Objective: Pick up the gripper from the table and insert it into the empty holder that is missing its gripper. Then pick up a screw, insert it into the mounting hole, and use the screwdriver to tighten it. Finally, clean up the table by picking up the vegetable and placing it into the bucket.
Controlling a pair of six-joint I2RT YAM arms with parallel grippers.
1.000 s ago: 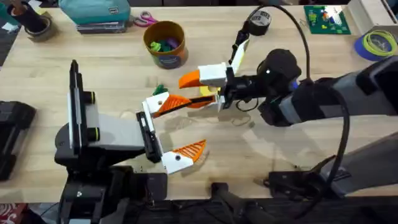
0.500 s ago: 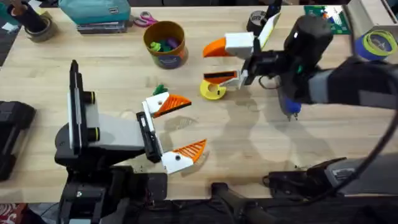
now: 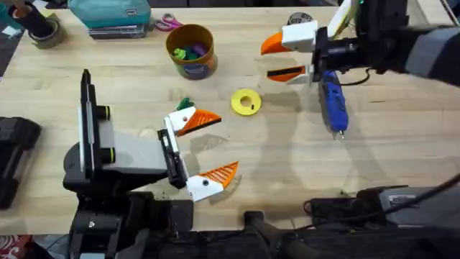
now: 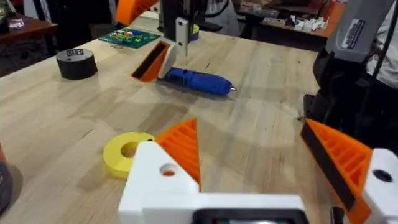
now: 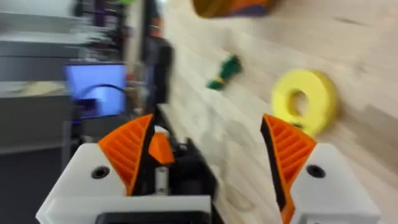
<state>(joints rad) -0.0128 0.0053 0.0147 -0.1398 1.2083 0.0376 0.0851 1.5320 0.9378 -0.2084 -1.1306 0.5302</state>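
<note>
Where upright, bucket [image 3: 191, 50] holding toys [image 3: 187, 52]

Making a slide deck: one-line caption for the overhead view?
Right pincer open above the blue screwdriver; yellow ring mid-table, left pincer open near it.

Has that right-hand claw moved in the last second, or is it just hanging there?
Yes. The right gripper has pulled back from beside the yellow ring, toward the table's far right, and is now next to the blue screwdriver.

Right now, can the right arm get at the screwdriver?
Probably yes: the right gripper is open just beside the screwdriver, which lies flat on bare table with nothing over it.
</note>
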